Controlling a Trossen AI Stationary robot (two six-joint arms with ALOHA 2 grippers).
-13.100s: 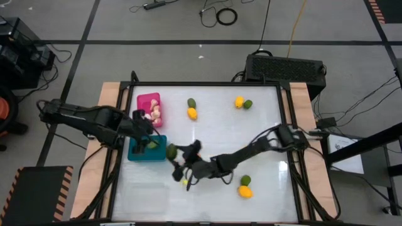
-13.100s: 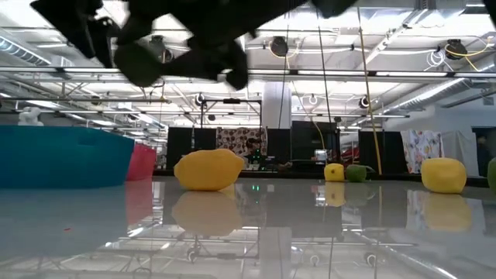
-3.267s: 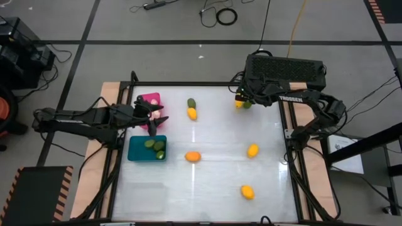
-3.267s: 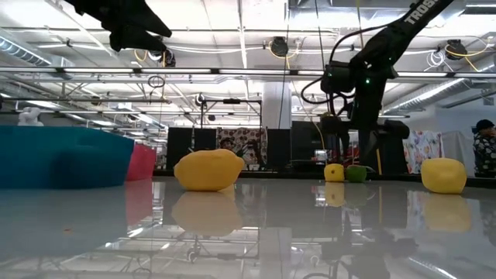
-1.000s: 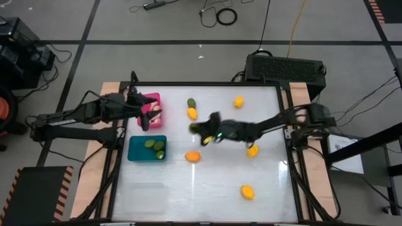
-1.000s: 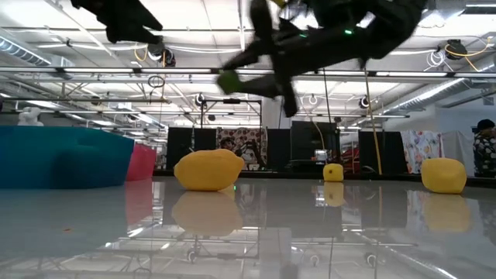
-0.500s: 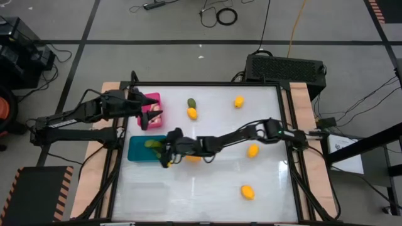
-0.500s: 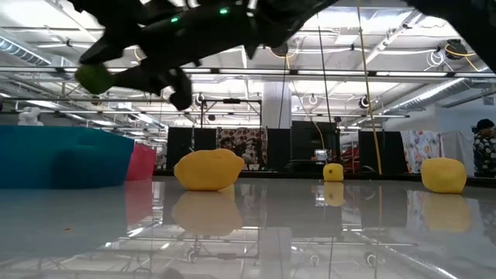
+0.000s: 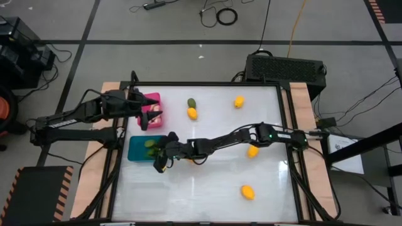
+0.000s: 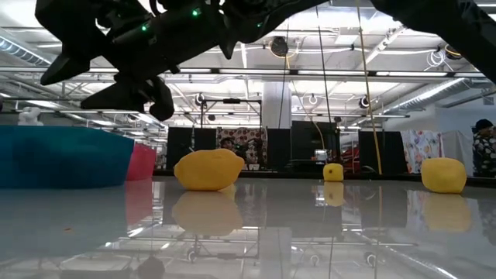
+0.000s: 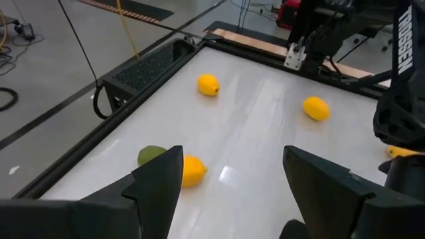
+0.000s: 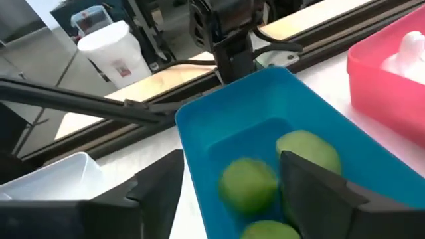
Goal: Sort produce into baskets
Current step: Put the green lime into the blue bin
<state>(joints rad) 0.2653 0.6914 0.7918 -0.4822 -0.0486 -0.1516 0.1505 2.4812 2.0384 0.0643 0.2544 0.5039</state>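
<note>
My right gripper (image 9: pixel 161 152) hovers open over the right end of the teal basket (image 9: pixel 138 150), its fingers (image 12: pixel 158 188) empty. Four dark green ovals lie inside this basket; one (image 12: pixel 248 186) shows blurred right under the gripper, beside another (image 12: pixel 307 151). My left gripper (image 9: pixel 148 113) hangs open and empty above the pink basket (image 9: pixel 151 100), which holds whitish bulbs (image 12: pixel 410 52). Yellow fruits (image 9: pixel 192 113) (image 9: pixel 239 102) (image 9: pixel 252 150) (image 9: pixel 247 192) and one green oval (image 9: pixel 191 103) lie on the white table.
An orange fruit (image 9: pixel 191 157) lies partly under my right arm, which stretches across the table's middle. A clear basket's rim (image 12: pixel 50 174) shows just past the teal basket, on its near side. The table's near half holds little else besides one yellow fruit.
My right gripper has swept from the table's middle toward the left edge with a green oval between its fingers, stopping over the teal basket. It has let go; the oval has dropped into the basket.
</note>
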